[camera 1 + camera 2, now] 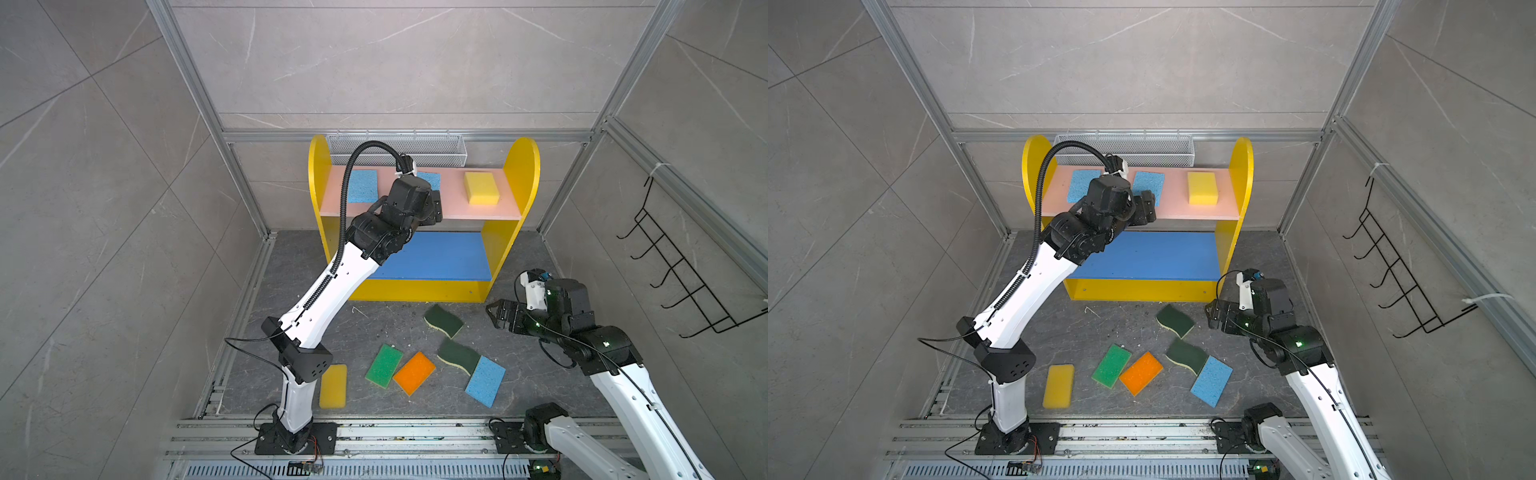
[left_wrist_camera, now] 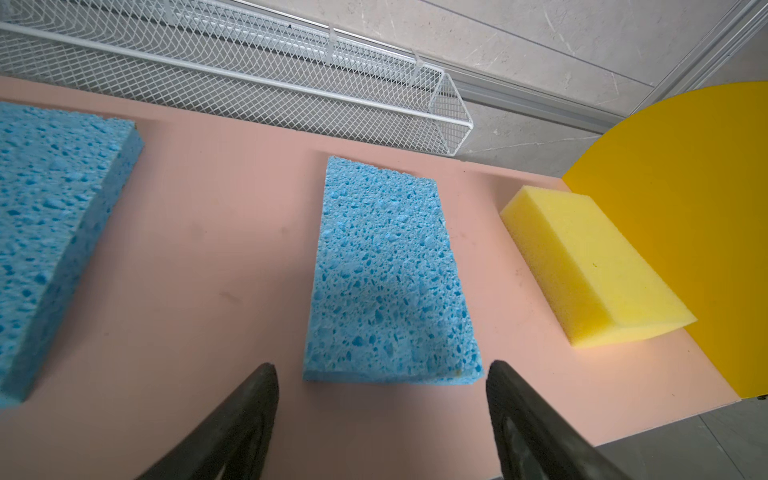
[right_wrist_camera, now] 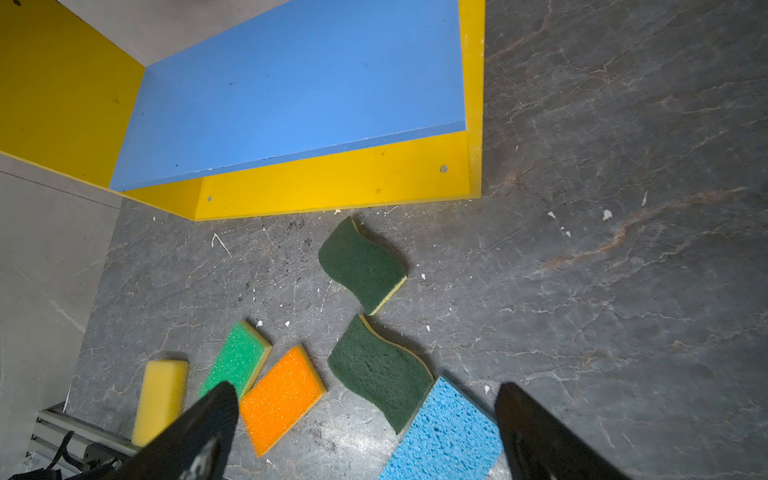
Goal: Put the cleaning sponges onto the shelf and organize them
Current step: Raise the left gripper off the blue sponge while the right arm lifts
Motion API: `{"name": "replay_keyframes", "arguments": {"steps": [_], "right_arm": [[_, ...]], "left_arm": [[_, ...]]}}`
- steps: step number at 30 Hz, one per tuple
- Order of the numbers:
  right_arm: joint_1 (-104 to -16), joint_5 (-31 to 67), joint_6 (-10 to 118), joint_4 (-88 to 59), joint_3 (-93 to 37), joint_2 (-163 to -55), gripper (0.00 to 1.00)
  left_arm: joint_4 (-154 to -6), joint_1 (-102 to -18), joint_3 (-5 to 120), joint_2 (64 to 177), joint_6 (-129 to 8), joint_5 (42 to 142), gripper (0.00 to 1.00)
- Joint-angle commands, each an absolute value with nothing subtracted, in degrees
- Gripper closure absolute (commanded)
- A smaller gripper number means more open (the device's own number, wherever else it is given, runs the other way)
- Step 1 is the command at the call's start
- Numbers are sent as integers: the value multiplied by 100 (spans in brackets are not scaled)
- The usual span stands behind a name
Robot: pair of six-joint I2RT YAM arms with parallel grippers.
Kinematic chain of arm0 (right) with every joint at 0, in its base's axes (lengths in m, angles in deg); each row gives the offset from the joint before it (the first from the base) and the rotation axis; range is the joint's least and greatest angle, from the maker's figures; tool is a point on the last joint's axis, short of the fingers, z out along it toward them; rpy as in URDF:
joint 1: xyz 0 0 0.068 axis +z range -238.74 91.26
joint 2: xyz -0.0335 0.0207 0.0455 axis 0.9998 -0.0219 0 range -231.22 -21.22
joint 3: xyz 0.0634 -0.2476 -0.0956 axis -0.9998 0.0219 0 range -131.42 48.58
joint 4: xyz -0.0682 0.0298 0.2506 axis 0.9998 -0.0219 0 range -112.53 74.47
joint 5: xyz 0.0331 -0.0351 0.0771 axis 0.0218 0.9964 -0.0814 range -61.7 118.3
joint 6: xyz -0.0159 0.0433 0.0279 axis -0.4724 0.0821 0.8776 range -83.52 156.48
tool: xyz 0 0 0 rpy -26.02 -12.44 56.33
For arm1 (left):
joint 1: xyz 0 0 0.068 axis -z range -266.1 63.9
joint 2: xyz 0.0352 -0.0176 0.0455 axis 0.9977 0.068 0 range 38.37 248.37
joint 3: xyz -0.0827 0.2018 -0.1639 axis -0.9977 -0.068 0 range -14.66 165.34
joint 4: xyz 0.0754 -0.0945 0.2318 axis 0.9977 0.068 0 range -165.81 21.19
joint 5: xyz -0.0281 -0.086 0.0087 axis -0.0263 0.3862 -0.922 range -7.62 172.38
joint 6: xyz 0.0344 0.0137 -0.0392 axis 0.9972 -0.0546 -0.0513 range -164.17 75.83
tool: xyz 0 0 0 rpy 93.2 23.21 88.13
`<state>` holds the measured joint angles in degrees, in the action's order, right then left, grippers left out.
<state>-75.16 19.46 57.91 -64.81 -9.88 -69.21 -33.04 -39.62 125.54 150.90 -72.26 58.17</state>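
Left gripper (image 2: 380, 365) is hovering open over pink board (image 2: 216, 232); middle blue sponge (image 2: 386, 274) is lying flat just ahead of the fingertips (image 2: 262, 382), untouched. Right gripper (image 3: 365, 386) is hanging open above the floor (image 3: 582, 249), holding nothing.

The blue middle board (image 1: 436, 257) lay bare, though the left arm (image 1: 328, 286) crossed its left end and the pink upper board (image 1: 457, 210) roofed its far part. On the pink board, bare strips separated the left light blue sponge (image 1: 362, 185), the middle light blue sponge (image 2: 390, 274) and the yellow sponge (image 1: 481, 188). The white mesh basket (image 1: 415, 149) closed off the far edge. On the counter (image 1: 523, 395), a cluster of sponges (image 1: 414, 372) crowded the near middle.
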Motion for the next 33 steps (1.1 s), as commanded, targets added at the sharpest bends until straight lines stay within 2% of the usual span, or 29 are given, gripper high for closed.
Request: {"name": "replay_keyframes", "arguments": {"steps": [1, 22, 33], "right_arm": [[-7530, 1927, 5845, -6615, -1151, -6859, 1], [-7525, 1971, 5836, -6712, -1186, -6746, 1], [-7526, 2072, 5808, -6756, -1341, -6776, 2]], "left_arm": [[-2887, -3931, 12703, 15450, -7421, 6155, 19], [-3055, -3713, 12382, 15232, -7449, 6059, 20], [-3046, -3651, 12028, 14678, -7182, 5557, 21]]}}
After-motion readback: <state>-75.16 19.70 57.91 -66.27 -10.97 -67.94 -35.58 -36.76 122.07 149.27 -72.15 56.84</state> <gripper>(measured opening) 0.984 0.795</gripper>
